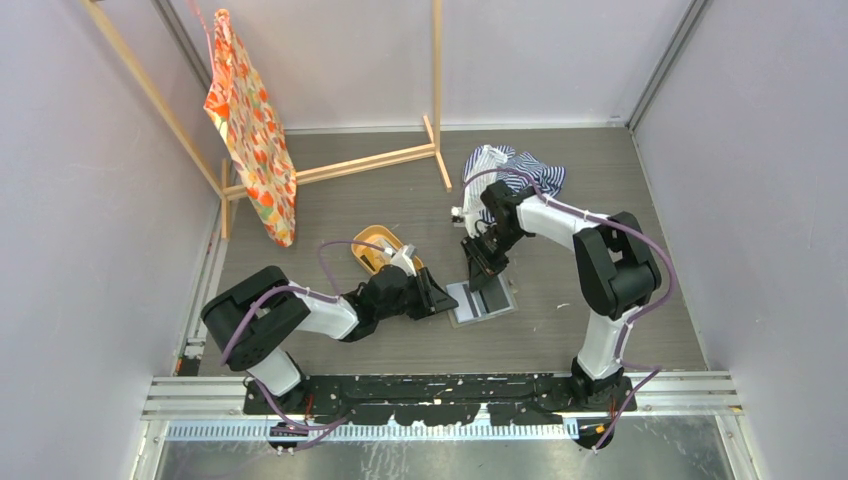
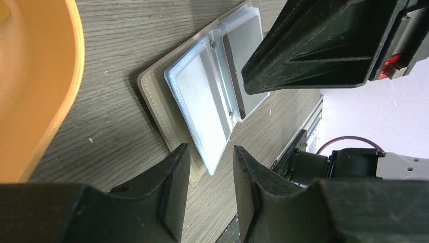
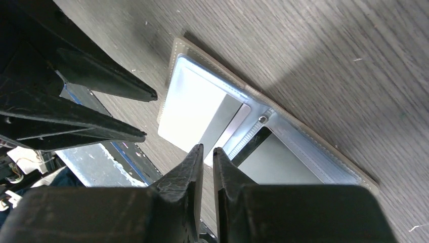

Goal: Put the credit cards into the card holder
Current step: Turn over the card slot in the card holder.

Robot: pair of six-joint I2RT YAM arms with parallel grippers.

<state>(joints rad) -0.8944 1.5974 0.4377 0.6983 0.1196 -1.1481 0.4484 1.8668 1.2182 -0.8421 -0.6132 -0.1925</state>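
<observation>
Right pincer (image 3: 207, 150) just above card holder (image 3: 197, 101)

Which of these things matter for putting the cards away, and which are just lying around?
For the job: card holder, left gripper, right gripper.
Lying about: orange tray, striped cloth, patterned bag, wooden rack.

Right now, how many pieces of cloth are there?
2: the orange patterned cloth hangs on the wooden frame, back left; the striped cloth lies crumpled behind the right arm.
</observation>
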